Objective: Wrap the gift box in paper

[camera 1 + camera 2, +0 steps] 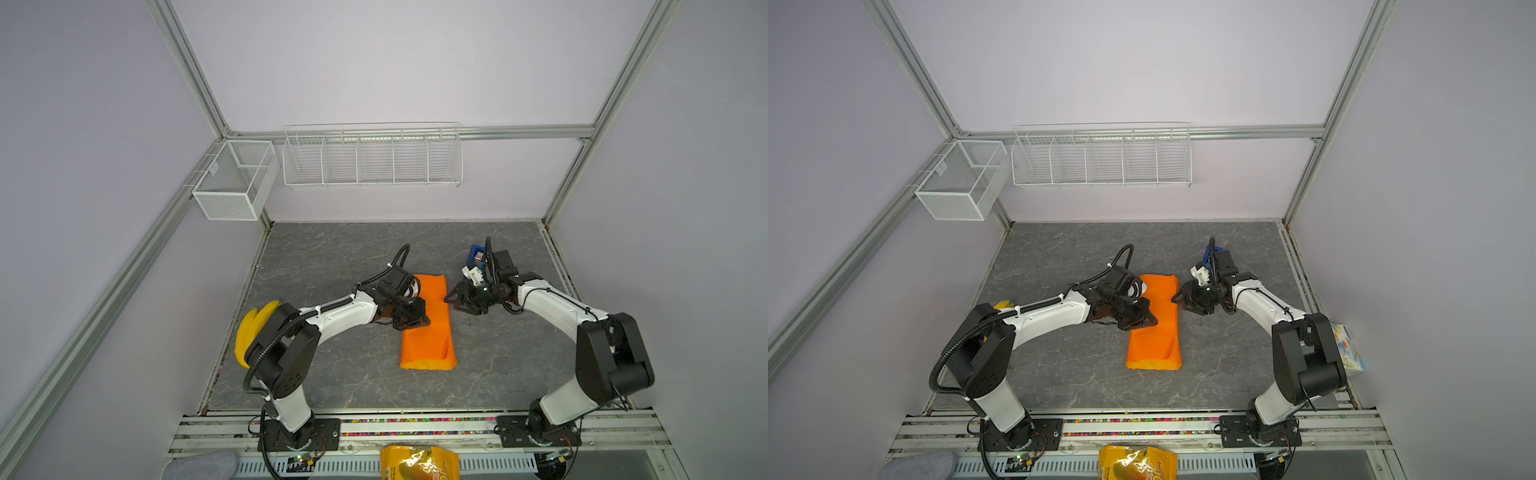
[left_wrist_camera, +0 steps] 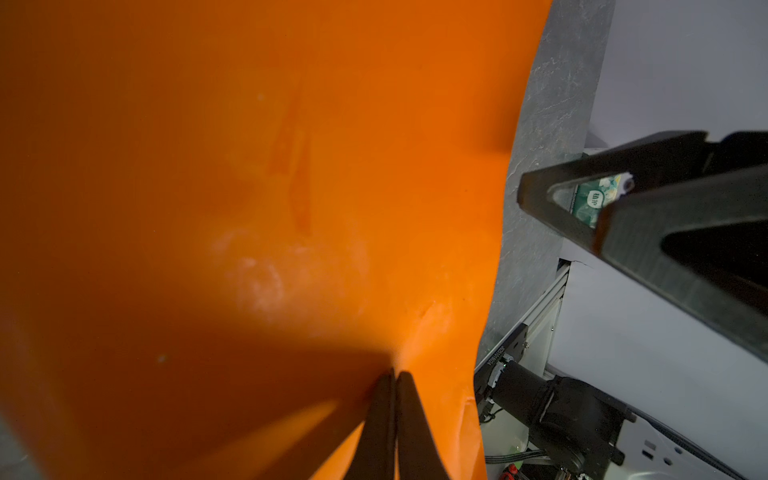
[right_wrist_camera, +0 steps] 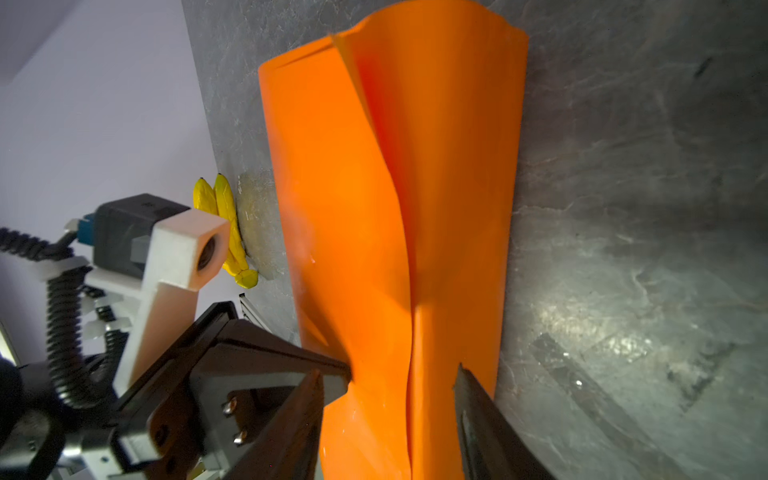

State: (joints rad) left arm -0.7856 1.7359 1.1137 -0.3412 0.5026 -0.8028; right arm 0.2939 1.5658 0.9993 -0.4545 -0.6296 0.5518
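Pinching paper [image 1: 428,332] — left hand [image 2: 394,373] (clamped tight), right hand [image 1: 452,302] parted, just beside.

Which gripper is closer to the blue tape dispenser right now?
Right. The right gripper sits just in front of the blue tape dispenser, open at the right edge of the paper; the left gripper is farther, across the paper, pinching its left side.

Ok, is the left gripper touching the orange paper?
Touching. The left wrist view shows the left gripper shut, pinching a fold of the paper at its tips.
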